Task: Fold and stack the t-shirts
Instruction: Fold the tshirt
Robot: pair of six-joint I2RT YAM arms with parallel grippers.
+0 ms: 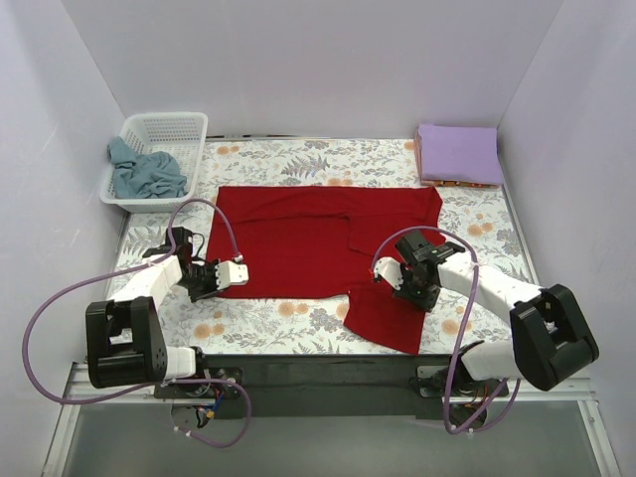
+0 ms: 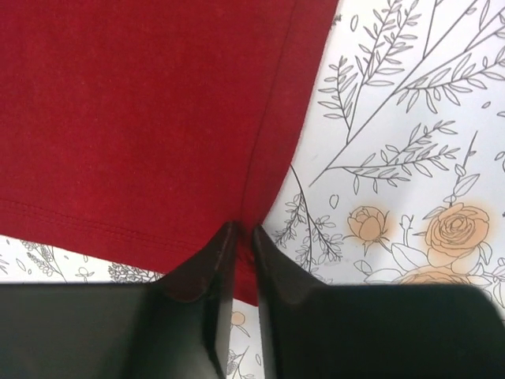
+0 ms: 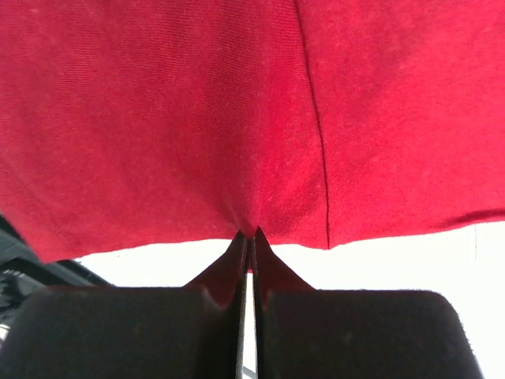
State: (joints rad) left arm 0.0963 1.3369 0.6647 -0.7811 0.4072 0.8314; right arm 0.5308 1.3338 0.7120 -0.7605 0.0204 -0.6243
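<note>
Top external: deep red t-shirt (image 1: 318, 238) lay spread mid-table on the floral table cloth (image 1: 268, 318), soft and mostly flat.
Left wrist: left gripper (image 2: 243, 230) pinched the stitched hem corner. The bite was thin, so the knit could slip out.
Right wrist: right gripper (image 3: 248, 234) was clamped on the red edge beside a seam. An uneven pull could bunch the cloth.

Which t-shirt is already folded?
The lavender t-shirt, a neat square far right; the red t-shirt lies spread, the blue-grey t-shirt crumpled in the basket.
</note>
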